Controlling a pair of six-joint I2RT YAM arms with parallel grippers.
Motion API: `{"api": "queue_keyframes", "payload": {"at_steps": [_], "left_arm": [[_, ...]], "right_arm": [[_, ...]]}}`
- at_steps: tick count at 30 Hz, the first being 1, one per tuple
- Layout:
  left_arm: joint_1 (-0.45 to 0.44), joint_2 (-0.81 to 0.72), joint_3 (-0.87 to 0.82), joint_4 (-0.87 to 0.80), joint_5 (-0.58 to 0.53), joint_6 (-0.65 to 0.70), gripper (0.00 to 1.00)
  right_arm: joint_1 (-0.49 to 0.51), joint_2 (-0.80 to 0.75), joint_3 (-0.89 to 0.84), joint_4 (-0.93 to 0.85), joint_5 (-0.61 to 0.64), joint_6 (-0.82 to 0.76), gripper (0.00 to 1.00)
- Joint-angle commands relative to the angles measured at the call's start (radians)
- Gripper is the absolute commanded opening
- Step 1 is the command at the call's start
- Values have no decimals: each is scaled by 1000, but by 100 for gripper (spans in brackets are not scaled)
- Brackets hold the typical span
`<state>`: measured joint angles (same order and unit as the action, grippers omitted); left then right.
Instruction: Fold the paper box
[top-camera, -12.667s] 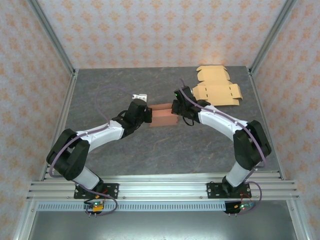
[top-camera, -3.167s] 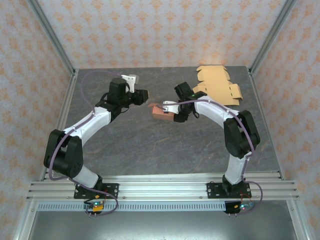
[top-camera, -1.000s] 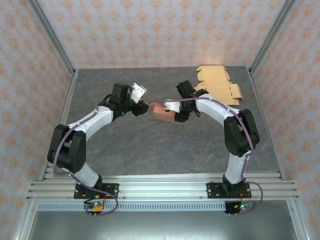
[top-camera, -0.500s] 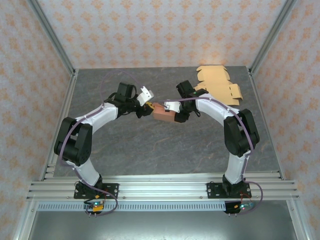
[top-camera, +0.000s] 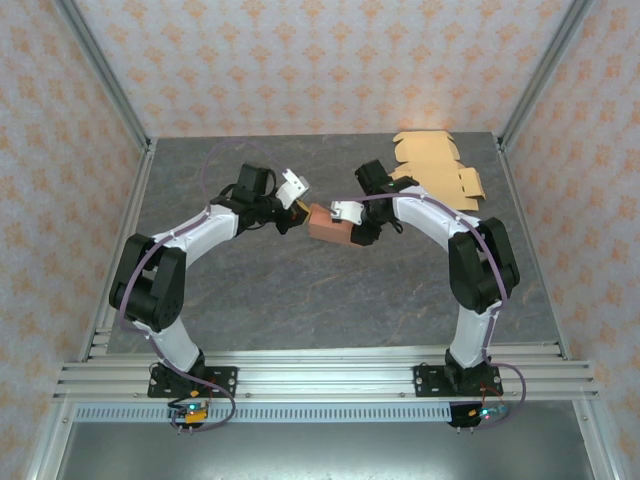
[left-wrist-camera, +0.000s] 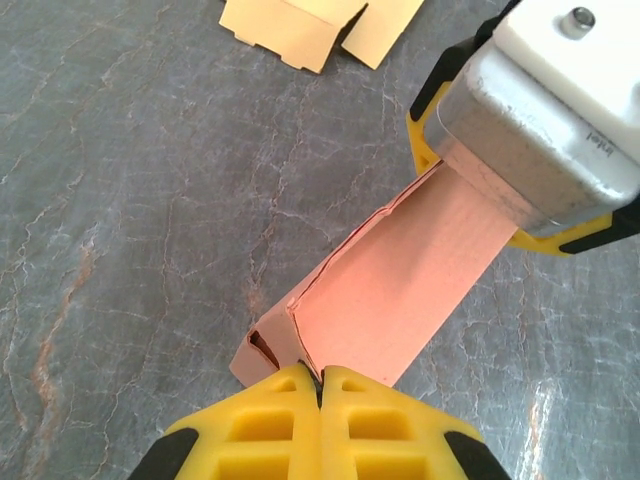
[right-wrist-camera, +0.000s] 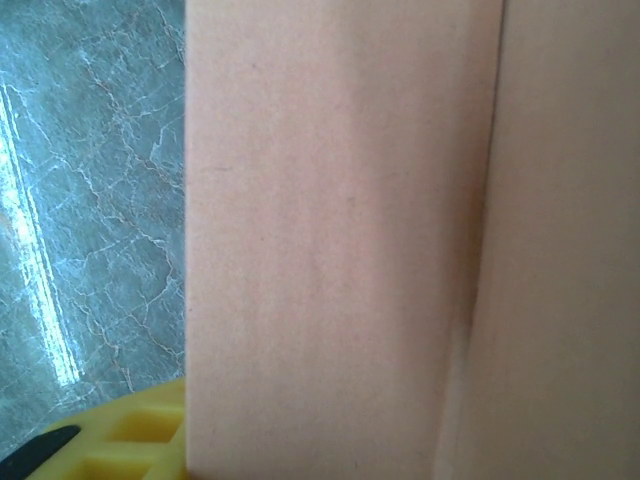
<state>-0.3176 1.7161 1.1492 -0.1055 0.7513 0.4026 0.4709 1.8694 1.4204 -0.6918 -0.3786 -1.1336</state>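
Paper box (left-wrist-camera: 400, 290) | left gripper (left-wrist-camera: 320, 380) pinches left end | right gripper (top-camera: 352, 224) clamps right end

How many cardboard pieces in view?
3. Pink box mid-table. Two flat tan blanks at the far right, overlapping: back blank by the far edge, front blank nearer. More may lie hidden beneath them.

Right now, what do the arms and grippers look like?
Both arms have white links, black joints and a purple cable running along each: left arm, right arm. Left gripper: yellow fingers with black trim. Right gripper: white and silver housing, yellow and black fingers.
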Motion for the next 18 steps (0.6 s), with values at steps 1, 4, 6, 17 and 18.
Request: {"api": "queue_keyframes", "payload": {"at_steps": [1,4,6,17,18], "left_arm": [[-38,12,1,88,52,-84,0],[-52,10,2,85,36,-97,0],[-62,12,-1,81,22,-102,0],[-81,4,-85,112,-116,-83,0],[-81,1,-85,107,-120,-79,0]], "right_arm": [[13,51,-10,-78,-28,12,44],[14,52,-12,-76,-26,17,44],[15,53,-12,-74,-25,18,44],[16,54,-16,-60,-12,35,44],[16,53,-17,-59,-11,36,44]]}}
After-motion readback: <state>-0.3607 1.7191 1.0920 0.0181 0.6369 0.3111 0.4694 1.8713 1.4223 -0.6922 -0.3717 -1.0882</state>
